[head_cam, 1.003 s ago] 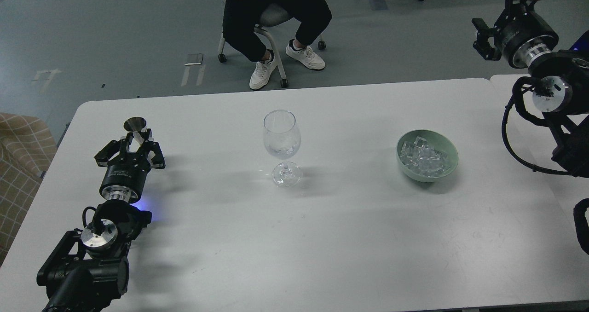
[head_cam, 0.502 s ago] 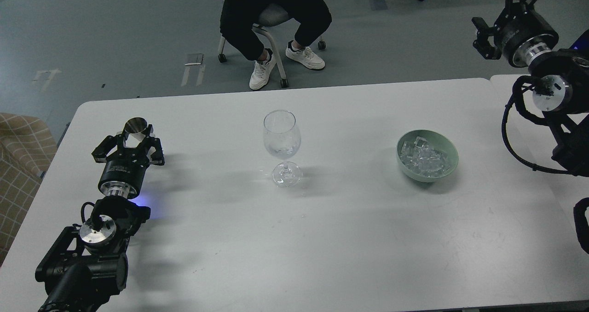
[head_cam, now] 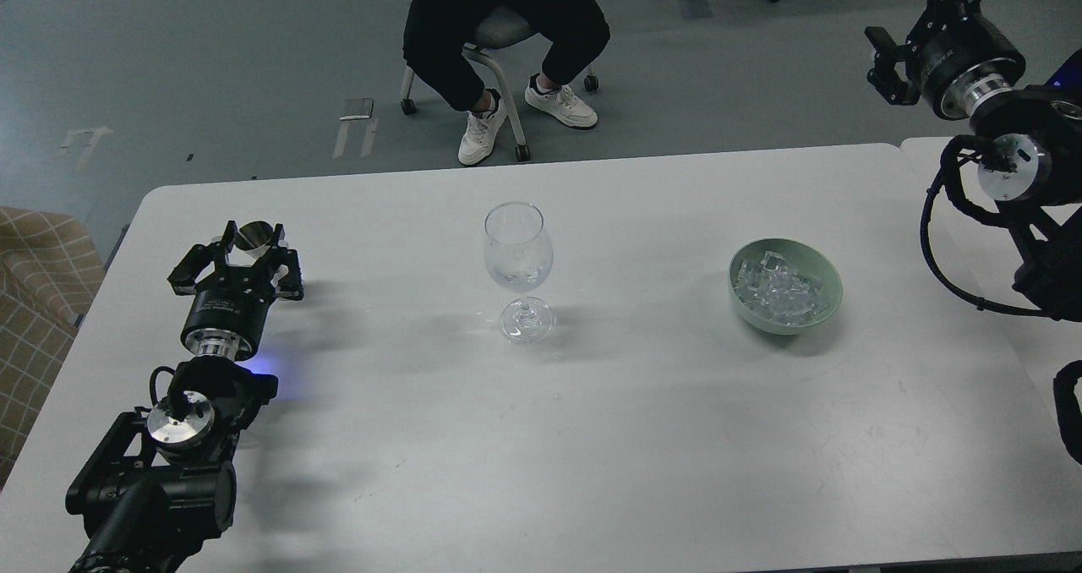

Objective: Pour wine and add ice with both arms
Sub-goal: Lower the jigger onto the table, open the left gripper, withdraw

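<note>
A clear wine glass [head_cam: 518,248] stands upright mid-table with a little clear wine [head_cam: 517,280] in the bottom of its bowl. A green bowl [head_cam: 824,267] to its right holds a heap of clear ice cubes [head_cam: 779,290]. My left gripper [head_cam: 253,233] lies low over the table's left side, its fingers spread on either side of a small metal cup [head_cam: 254,236] with a gap on both sides. My right gripper [head_cam: 917,11] is raised at the far right, beyond the table's back edge, open and empty, well away from the bowl.
A person sits on a wheeled chair [head_cam: 499,32] behind the table's far edge. A second white table [head_cam: 938,155] adjoins on the right under my right arm. A checked cushion [head_cam: 38,286] sits off the table's left edge.
My left gripper has drawn back slightly left and its fingers have spread. The metal cup now sits lower between the fingertips. My right gripper has risen a little.
</note>
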